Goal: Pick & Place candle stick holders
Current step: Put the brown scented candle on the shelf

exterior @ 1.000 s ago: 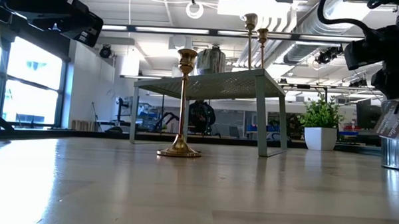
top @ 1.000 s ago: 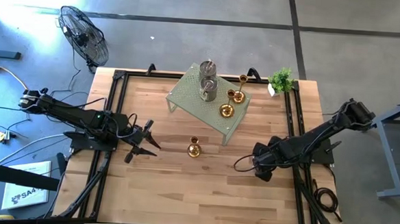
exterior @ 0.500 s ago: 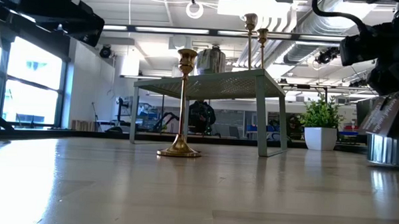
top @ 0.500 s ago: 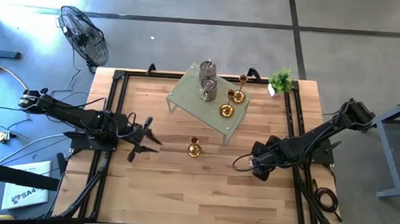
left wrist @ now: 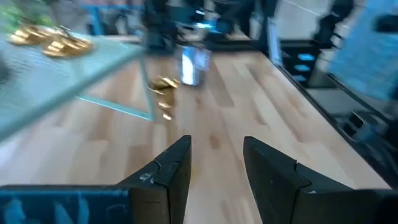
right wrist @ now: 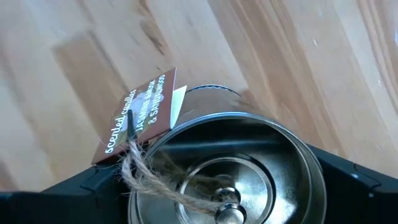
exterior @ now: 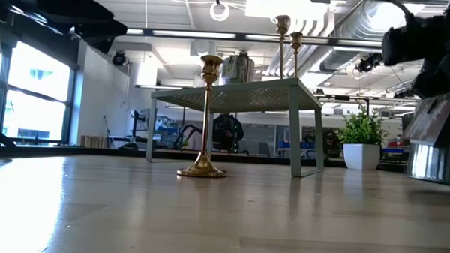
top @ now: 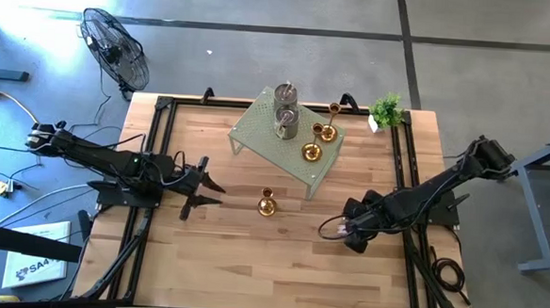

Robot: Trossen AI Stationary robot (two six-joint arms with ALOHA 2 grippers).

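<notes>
**Right hand carries a silver cup inward; left hand edges toward the lone gold holder**

The right hand (top: 346, 231) is clamped around a squat silver cup (right wrist: 227, 168) with a twine-tied paper tag (right wrist: 140, 115), just above the desk (top: 251, 256). Over the last second it has slid toward the desk's middle, so the cup looks mid-transfer and not yet set down. The left hand (top: 200, 190) has crept closer to the gold holder (top: 267, 205) standing alone on the desk in front of the green rack (top: 285, 140); its fingers (left wrist: 174, 174) stand partly apart and hold nothing. Two more silver cups (top: 285, 107) and two gold holders (top: 318, 137) sit on the rack, unmoved. The likely next pick is the lone gold one.
</notes>
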